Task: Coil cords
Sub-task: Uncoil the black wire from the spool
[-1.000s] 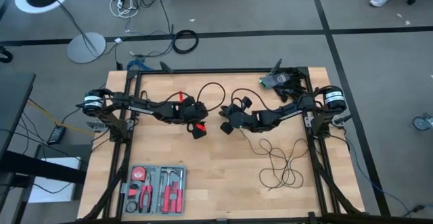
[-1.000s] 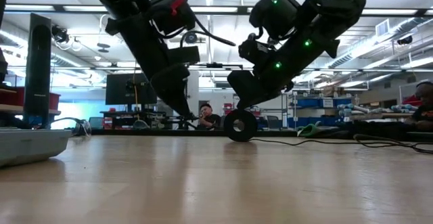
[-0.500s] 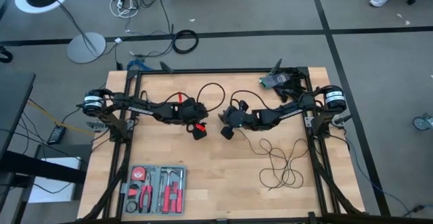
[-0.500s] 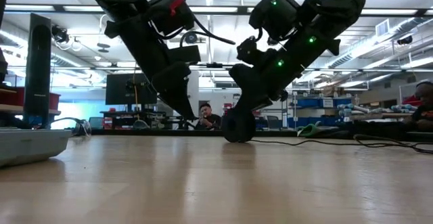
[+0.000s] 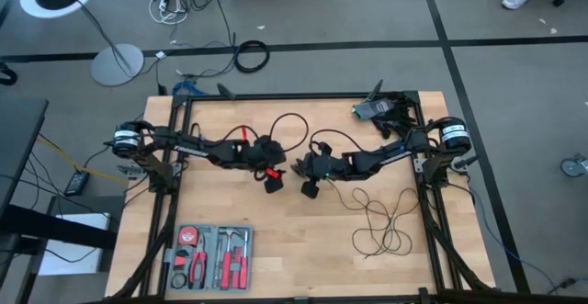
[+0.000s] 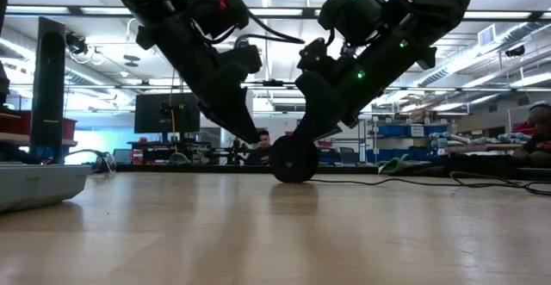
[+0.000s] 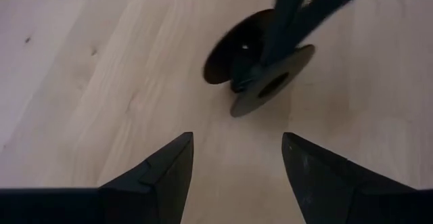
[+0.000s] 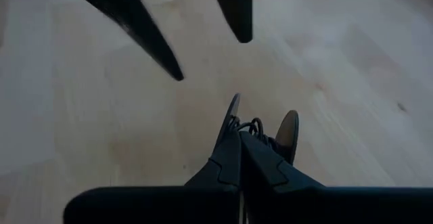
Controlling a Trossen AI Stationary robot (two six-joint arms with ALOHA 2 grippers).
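A grey floor [image 5: 514, 111] crossed by dark lines surrounds the pale wooden surface [image 5: 303, 240]. A white lamp base [image 5: 117, 64] stands beyond it (white cables [image 5: 175, 5] lie nearby). Across the room, ceiling light strips [image 6: 69, 11] glow above a dark monitor [image 6: 155, 113] and blue shelving [image 6: 405, 132].

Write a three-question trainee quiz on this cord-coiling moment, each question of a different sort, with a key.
1. True or false: the right pincer is shut on the small round black spool-like puck.
2. The open left pincer is: A) gripping the puck, B) pointed at it from close by, C) over the grey tool tray.
3. Fill in: the thin black wire's loose loops lie on the light wooden table nearer the ___ arm.

Key: 1 true; 2 B; 3 right.
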